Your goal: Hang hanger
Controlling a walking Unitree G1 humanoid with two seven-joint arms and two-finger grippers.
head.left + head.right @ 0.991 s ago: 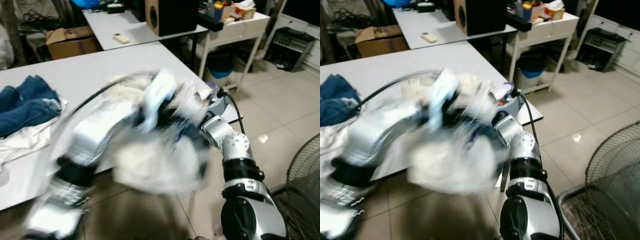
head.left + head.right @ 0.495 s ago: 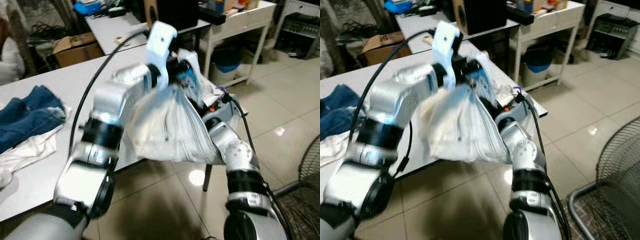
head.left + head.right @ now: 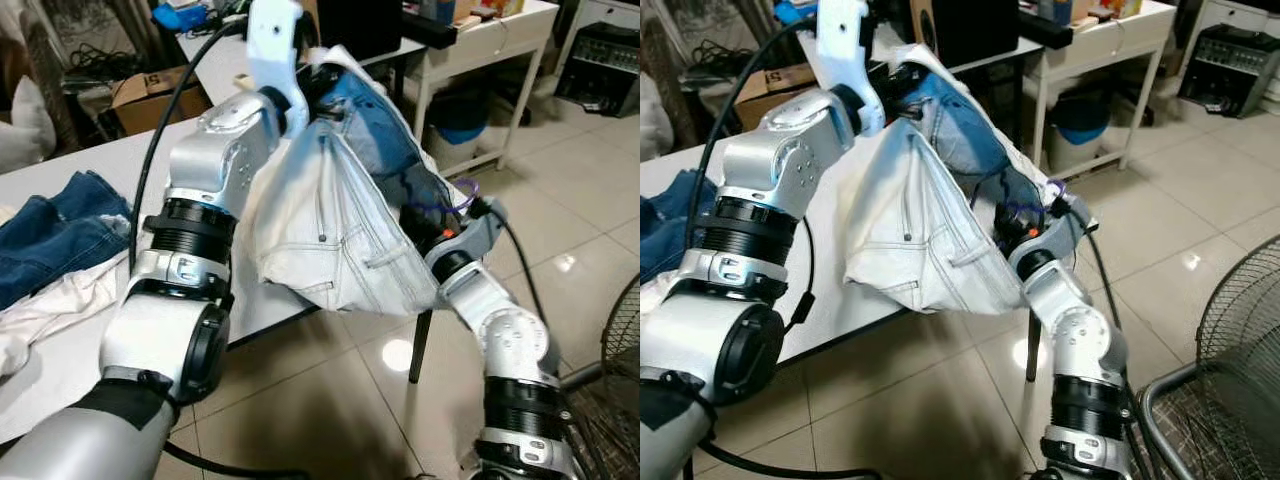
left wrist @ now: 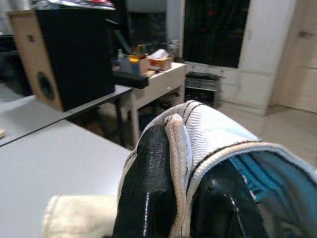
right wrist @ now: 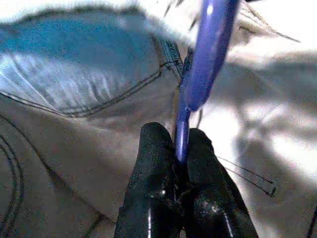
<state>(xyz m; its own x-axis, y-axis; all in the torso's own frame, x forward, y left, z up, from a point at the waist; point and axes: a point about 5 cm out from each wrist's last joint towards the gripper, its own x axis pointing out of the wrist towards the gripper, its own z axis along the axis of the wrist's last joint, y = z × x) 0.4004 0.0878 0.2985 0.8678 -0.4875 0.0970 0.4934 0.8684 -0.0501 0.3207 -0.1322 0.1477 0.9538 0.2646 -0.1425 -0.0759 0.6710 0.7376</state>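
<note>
The left gripper (image 4: 173,198) pinched the top of the white jeans (image 3: 335,230) high over the table (image 3: 90,330). The right gripper (image 5: 173,163) squeezed the purple hanger (image 5: 203,64) at their open waist. More clothes (image 3: 55,225) lay nearby.

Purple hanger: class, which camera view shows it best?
The right wrist view: the purple hanger is close up, pinched in the right pincer against the pale jeans. The eye views show a small purple loop; the left wrist view shows fabric.

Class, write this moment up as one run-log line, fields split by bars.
left gripper: shut on garment, raised | right gripper: shut on purple hanger | garment: white-and-blue denim, draped between arms beside table | hanger: not yet hung
</note>
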